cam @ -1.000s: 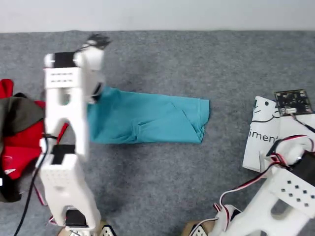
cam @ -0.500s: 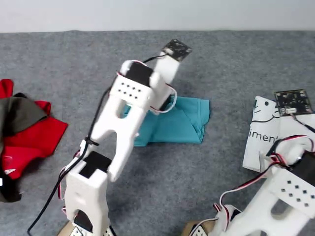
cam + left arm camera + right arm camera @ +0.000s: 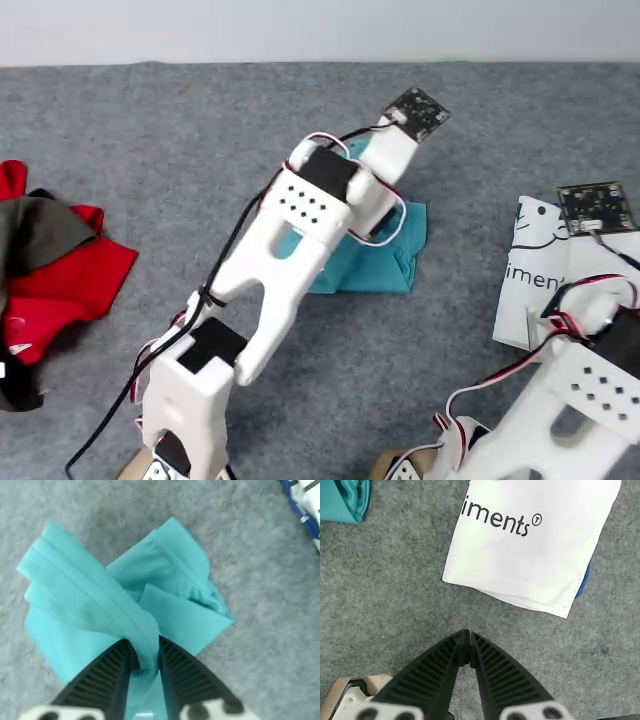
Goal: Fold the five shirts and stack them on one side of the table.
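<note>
The teal shirt [image 3: 385, 255] lies mid-table, bunched toward its right end. My left gripper [image 3: 144, 651] is shut on a doubled edge of the teal shirt [image 3: 100, 600] and holds it above the rest of the cloth. In the high view the left arm [image 3: 300, 230] stretches across and covers most of the shirt. A folded white shirt [image 3: 535, 290] with black print lies at the right, on top of something blue [image 3: 585, 580]. My right gripper [image 3: 465, 636] is shut on nothing, well above the grey mat just in front of the white shirt [image 3: 530, 545].
A loose pile of red and grey shirts [image 3: 50, 270] sits at the table's left edge. The right arm [image 3: 585, 400] takes up the front right corner. Grey mat [image 3: 200, 130] covers the table, with bare room at the back and left of centre.
The left arm has swung from the table's left to the right, carrying the teal shirt's left edge over toward its right end. The right arm has kept still.
</note>
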`<state>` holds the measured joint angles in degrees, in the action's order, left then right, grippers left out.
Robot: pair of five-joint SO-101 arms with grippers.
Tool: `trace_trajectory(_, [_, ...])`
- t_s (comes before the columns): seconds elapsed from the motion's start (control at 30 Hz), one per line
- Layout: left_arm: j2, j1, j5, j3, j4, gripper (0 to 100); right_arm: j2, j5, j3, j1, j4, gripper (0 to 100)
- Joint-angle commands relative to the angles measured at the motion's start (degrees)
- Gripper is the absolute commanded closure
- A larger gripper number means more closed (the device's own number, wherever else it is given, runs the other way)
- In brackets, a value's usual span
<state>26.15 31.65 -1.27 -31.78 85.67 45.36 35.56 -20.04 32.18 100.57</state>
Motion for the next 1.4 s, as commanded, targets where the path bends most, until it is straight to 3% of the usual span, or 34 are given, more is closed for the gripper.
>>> trace_trajectory(0.0, [2.0, 1.1, 0.4, -0.8, -3.8, 97, 1.4, -0.5, 0.2, 0.5, 2.2, 99.0])
trace_trajectory(0.17, [4.4, 1.9, 2.2, -2.0, -2.7, 82, 1.4, -0.4, 0.2, 0.5, 2.2, 99.0])
trace_trajectory(0.43, [4.2, -1.1, 3.2, -15.1, 11.7, 82, 1.4, -0.5, 0.2, 0.3, 2.2, 99.0])
trace_trajectory(0.53, [4.7, -5.7, 3.2, -17.5, 14.7, 85, 1.4, -0.6, 0.2, 0.3, 2.2, 99.0])
trace_trajectory(0.67, [6.1, -8.6, 0.7, -12.4, 14.8, 99, 1.4, -0.6, 0.2, 0.3, 2.2, 99.0])
trace_trajectory(0.8, [5.0, -9.3, -1.6, -7.7, 14.9, 100, 1.1, -0.8, 0.2, -0.1, 2.2, 99.0])
trace_trajectory(0.87, [2.3, -10.8, 0.6, -7.7, 14.9, 100, 0.7, -2.0, 0.2, -2.8, 2.2, 99.0])
trace_trajectory(1.03, [-8.4, -16.8, 2.5, -4.4, 14.9, 100, -1.5, -14.5, 0.4, -16.0, -0.1, 98.9])
trace_trajectory(1.17, [-18.5, -24.9, 2.4, 5.9, 14.9, 100, -8.4, -22.3, 0.6, -25.4, -4.5, 97.6])
trace_trajectory(1.37, [-32.3, -39.7, -2.5, 20.4, 14.8, 100, -19.0, -29.1, 0.7, -31.8, -14.2, 87.2])
